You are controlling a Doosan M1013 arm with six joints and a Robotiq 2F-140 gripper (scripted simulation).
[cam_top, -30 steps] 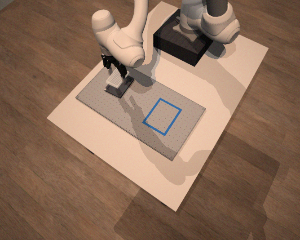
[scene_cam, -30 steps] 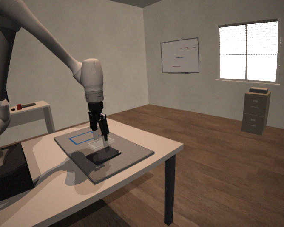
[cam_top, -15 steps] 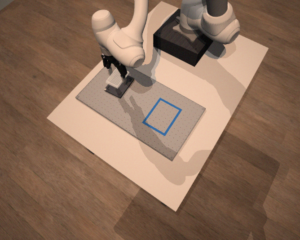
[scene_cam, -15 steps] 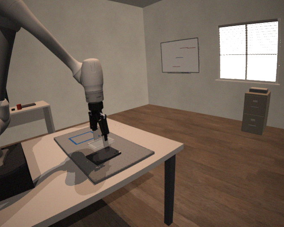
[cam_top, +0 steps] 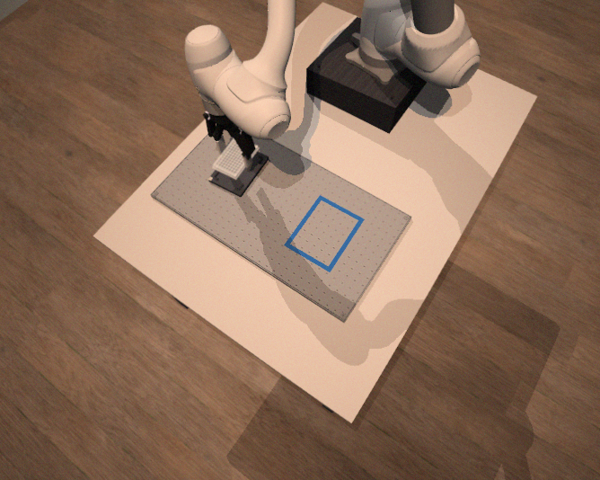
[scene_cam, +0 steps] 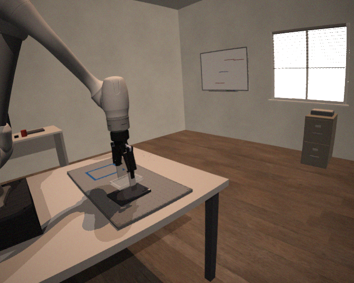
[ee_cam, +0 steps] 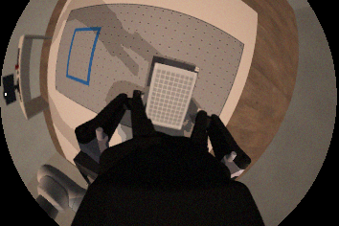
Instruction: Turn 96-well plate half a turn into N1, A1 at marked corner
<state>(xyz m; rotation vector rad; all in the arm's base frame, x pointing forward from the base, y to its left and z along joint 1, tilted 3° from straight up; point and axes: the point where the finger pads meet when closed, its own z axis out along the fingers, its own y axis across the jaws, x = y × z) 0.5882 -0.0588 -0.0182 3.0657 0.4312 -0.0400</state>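
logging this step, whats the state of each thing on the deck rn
claw: shut on the 96-well plate, pointing straight down
96-well plate: held level, wells up, lifted just above the nest
plate nest N1: vacant, plate not seated
bench spot B1: blue taped outline, nothing inside it

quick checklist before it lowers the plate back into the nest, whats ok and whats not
1. Grip: gripper is shut on the 96-well plate, a finger on each long side. ok
2. Plate clear of the plate nest N1: the exterior view shows a gap under it. ok
3. Plate over the nest and roughly parallel to its edges in the top view. ok
4. Plate level and right way up: wells face up in the wrist view; slight tilt cannot be ruled out. cannot tell
5. Cut corner at the corner marked A1: too small to see. cannot tell
6. Bench spot B1: nothing inside the tape if a set-down is needed. ok
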